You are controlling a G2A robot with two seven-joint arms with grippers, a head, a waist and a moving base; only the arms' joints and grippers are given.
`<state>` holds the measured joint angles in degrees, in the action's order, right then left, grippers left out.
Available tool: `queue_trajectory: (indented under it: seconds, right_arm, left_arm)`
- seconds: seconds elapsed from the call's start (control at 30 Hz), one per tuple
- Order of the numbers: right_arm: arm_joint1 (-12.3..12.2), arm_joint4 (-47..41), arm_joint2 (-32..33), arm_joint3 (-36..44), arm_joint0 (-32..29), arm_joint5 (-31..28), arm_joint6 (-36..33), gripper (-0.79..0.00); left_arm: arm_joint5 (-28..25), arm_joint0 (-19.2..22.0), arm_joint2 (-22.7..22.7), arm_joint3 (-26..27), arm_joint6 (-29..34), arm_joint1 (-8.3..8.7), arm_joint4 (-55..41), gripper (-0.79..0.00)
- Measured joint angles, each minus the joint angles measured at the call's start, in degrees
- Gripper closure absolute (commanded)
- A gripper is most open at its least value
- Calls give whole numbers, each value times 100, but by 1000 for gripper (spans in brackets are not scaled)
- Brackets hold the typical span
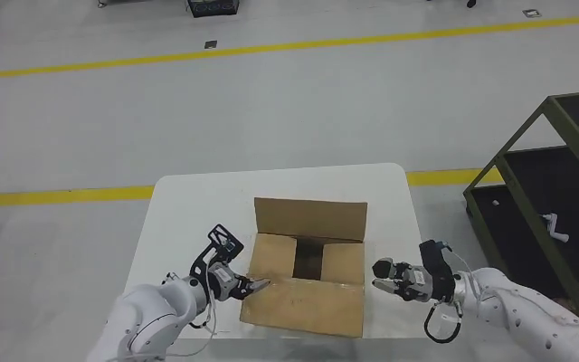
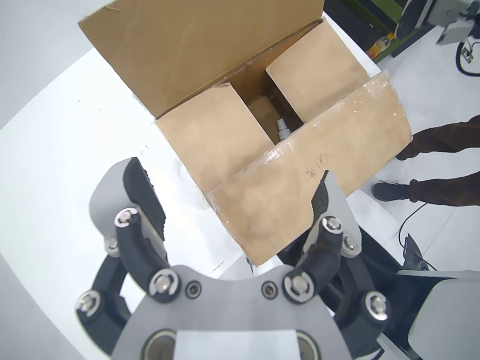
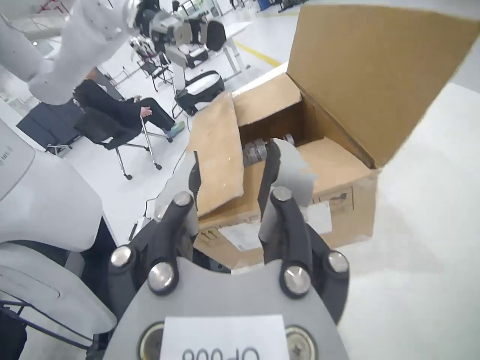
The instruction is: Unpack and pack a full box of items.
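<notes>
From above, the brown cardboard box (image 1: 308,290) sits on the white table (image 1: 181,217), far flap (image 1: 310,217) upright: opening looks half done. Left wrist: the left gripper (image 2: 230,172), spread and empty, faces the taped near flap (image 2: 318,144), which needs folding back off the white-capped bottle (image 2: 282,129). Right wrist: the right gripper (image 3: 236,155) hangs spread beside the box.

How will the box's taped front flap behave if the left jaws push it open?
The front flap looks like flat corrugated cardboard, so probably stiff across its face yet swinging freely at its crease on the box. It is a thin single sheet, so likely light. The glossy tape along its edge may let the left gripper slip.
</notes>
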<state>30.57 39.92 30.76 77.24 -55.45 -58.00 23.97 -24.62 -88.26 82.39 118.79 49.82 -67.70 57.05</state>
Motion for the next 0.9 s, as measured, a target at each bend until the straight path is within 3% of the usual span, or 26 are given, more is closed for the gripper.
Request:
queue_trajectory:
  seconds: [0.4, 0.7, 0.9]
  right_arm:
    - [282, -651, 61, -309, -152, 1030, -1105, 0]
    - [660, -901, 50, -653, -84, 1324, -1196, 0]
    - [701, -919, 60, -700, -83, 1374, -1230, 0]
  left_arm:
    - [32, -4, 4, 5, -69, 5, 6, -785]
    - [32, -4, 4, 5, -69, 5, 6, -785]
    - [32, -4, 4, 5, -69, 5, 6, -785]
